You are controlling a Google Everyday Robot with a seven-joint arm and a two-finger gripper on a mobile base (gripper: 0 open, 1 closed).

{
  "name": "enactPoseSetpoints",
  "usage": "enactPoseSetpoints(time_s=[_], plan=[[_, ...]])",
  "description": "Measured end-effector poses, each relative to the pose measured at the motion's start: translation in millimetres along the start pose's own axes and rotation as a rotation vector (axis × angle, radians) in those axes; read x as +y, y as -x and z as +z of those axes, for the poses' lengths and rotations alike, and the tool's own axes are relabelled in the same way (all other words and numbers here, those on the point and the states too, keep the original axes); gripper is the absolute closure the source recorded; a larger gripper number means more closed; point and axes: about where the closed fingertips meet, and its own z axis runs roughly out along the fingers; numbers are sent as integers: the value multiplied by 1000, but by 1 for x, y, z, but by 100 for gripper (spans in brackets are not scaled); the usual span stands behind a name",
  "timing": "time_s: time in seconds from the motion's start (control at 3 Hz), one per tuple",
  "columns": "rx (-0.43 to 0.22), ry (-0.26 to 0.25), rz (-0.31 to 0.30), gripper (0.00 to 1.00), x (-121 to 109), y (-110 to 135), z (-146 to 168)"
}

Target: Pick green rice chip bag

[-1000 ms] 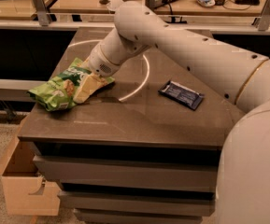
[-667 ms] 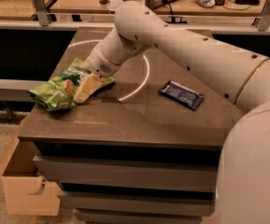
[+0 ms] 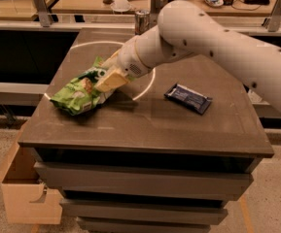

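The green rice chip bag (image 3: 77,92) is a crinkly light-green bag at the left of the dark table top (image 3: 145,125). My gripper (image 3: 110,79) comes down from the upper right and is shut on the bag's right end. One cream-coloured finger (image 3: 112,81) lies across the bag's top; the other is partly hidden behind the bag. The bag is bunched up toward the gripper, with a shadow under its left end. My white arm (image 3: 203,38) stretches from the right across the table's back.
A small flat dark blue wrapper (image 3: 188,98) lies right of centre. A white circle line (image 3: 149,79) is marked on the table. A metal can (image 3: 141,21) stands at the back edge. A cardboard box (image 3: 21,188) sits on the floor at the left.
The bag's left end has drawn in to the right and the bag looks more bunched in the gripper. My arm's elbow has shifted right. The blue wrapper has not moved.
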Motion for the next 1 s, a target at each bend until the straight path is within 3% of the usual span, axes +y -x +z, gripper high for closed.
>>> enactPoseSetpoints(time_s=[0.33,0.67,1.0], plan=[[-175,-114,-35,100,-3,37,-60],[-194,-175,-53,100,-8,22,-96],[-194,-175,-53,100,-8,22,-96]])
